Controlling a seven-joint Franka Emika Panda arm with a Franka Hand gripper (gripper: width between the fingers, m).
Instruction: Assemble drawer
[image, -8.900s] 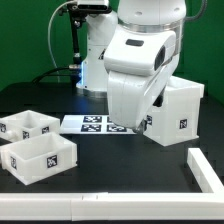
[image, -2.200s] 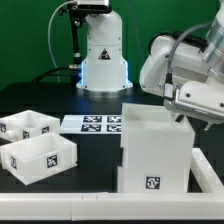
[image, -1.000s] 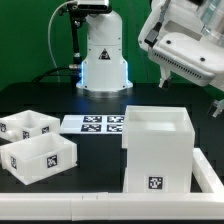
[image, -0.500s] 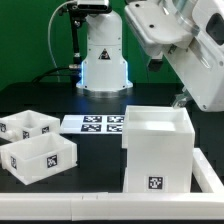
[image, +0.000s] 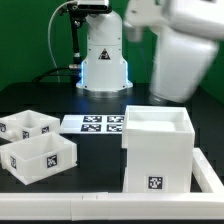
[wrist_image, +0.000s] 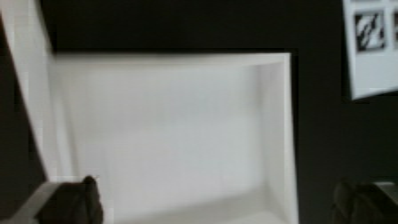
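Observation:
The white hollow cube shell (image: 156, 150) stands on the black table at the exterior view's right, open side up, a tag on its front face. Two white single-compartment trays (image: 27, 126) (image: 38, 157) sit at the exterior view's left. The arm hangs above the shell and its fingers are hidden in the exterior view. In the wrist view I look down into the shell's white hollow (wrist_image: 178, 130). My gripper (wrist_image: 217, 200) is open and empty above it, with dark fingertips (wrist_image: 75, 198) spread wide at either side.
The marker board (image: 96, 124) lies flat between the trays and the shell; it also shows in the wrist view (wrist_image: 370, 45). A white rail (image: 100, 207) runs along the table's front, with a white bar (image: 210, 172) at the exterior view's right. The robot base (image: 102, 55) stands behind.
The shell has been moved from beside the marker board to the front right, set open side up and let go. The arm has risen and swung over it.

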